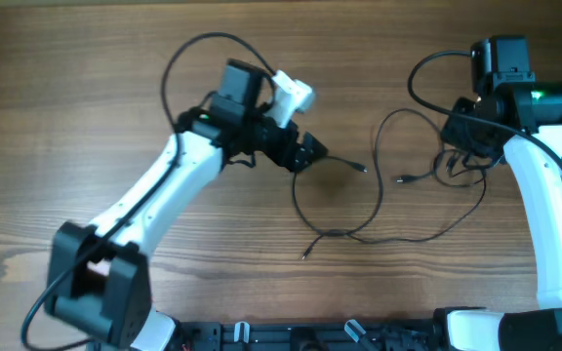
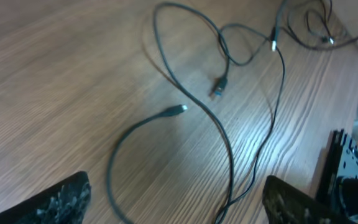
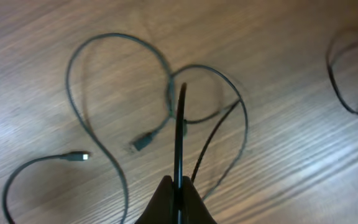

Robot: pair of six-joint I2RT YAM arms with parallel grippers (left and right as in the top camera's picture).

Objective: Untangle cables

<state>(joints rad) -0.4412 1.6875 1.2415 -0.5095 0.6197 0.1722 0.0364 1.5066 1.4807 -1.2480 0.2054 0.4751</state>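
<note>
Two grippers, loose black cables (image 3: 180, 112) on one wooden table (image 1: 57, 117).
The fingers of the right gripper (image 3: 179, 183) are pressed together on one thin cable strand. The cables are spread in loops just left of the right gripper. Three plug ends (image 1: 362, 169) are counted from overhead, but the number of cables cannot be told. The left gripper (image 2: 179, 199) is seen further left, its fingers wide apart.
</note>
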